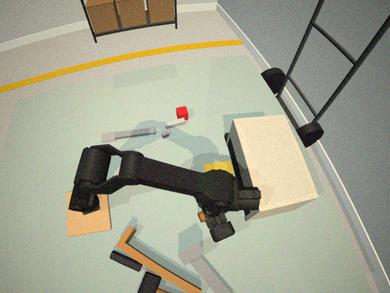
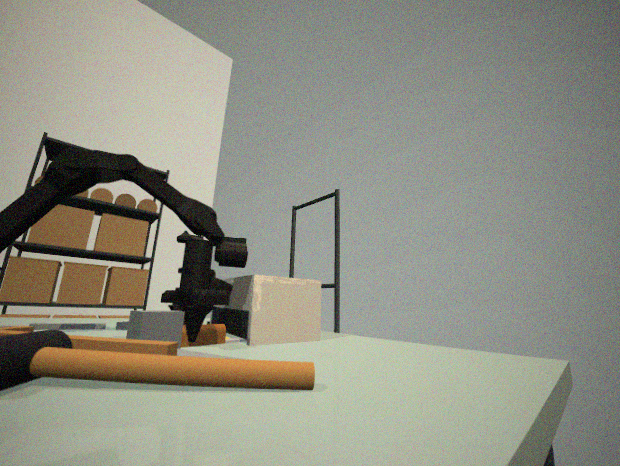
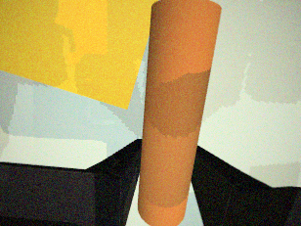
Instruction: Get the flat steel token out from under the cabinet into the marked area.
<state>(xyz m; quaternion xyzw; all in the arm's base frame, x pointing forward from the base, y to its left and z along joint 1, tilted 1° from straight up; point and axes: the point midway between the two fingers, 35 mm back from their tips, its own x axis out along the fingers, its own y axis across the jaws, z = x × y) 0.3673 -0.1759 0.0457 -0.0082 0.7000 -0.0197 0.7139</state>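
Observation:
My gripper [image 2: 192, 334] [image 3: 164, 147] is shut on an orange rod [image 1: 202, 216] [image 2: 215, 334] [image 3: 178, 102], low over the table near the cabinet's front corner. In the top view the arm hides most of the fingers and rod. The cream cabinet [image 1: 274, 157] [image 2: 285, 313] stands at the right, with a dark opening along its front bottom. The yellow marked area [image 1: 217, 166] [image 3: 103, 43] lies in front of it, partly under the arm in the top view; in the wrist view it is left of the rod. The steel token cannot be seen in any view.
An orange L-shaped stick [image 1: 157, 263] and a grey tool [image 1: 211, 270] lie at the bottom of the top view. A thick orange cylinder [image 2: 175, 369] lies in the exterior view's foreground. A red cube [image 1: 182, 113], a grey bar [image 1: 134, 132] and small pale pieces lie beyond the arm.

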